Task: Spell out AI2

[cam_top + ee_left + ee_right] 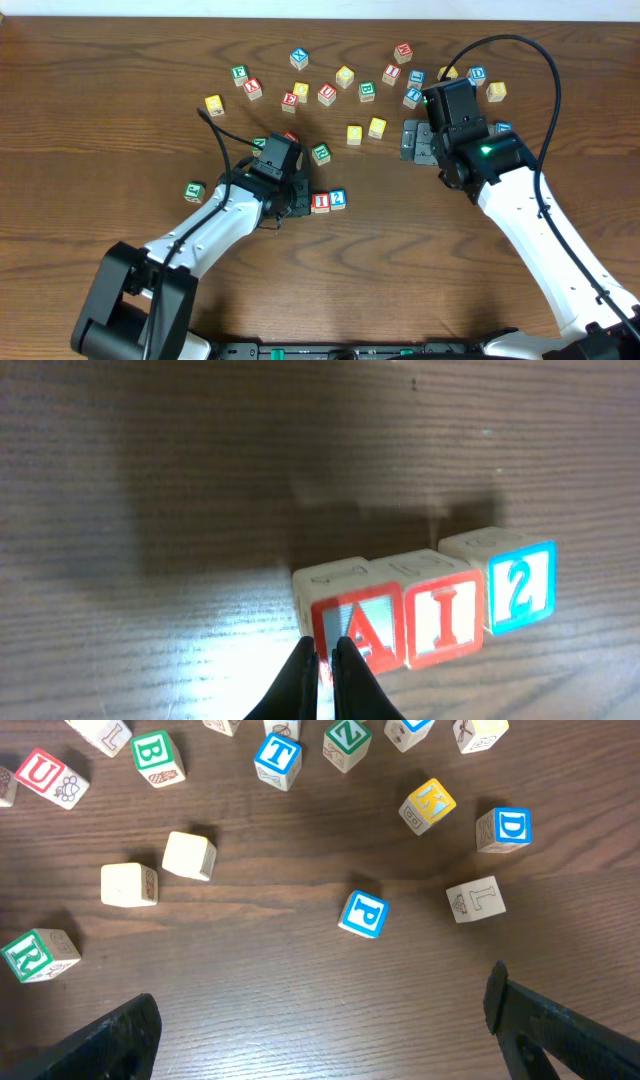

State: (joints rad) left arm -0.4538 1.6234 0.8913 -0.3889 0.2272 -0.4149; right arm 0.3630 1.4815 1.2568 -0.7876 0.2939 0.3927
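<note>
Three wooden cubes stand in a touching row and read A, I, 2. In the left wrist view the red A cube [358, 628] is on the left, the red I cube [443, 618] in the middle and the blue 2 cube [522, 586] on the right. From overhead I see the I cube [320, 202] and the 2 cube [338, 199]; the A cube is hidden under my left gripper [292, 196]. The left gripper [325, 658] is shut and empty, its tips at the A cube's front left edge. My right gripper [415, 140] is open and empty above bare table [322, 1005].
Many other lettered cubes lie scattered across the back of the table, such as a blue P [362, 914], a blue D [503, 828] and a green R [35, 956]. A green cube [194, 190] sits alone at the left, another green cube [321, 153] near the left gripper.
</note>
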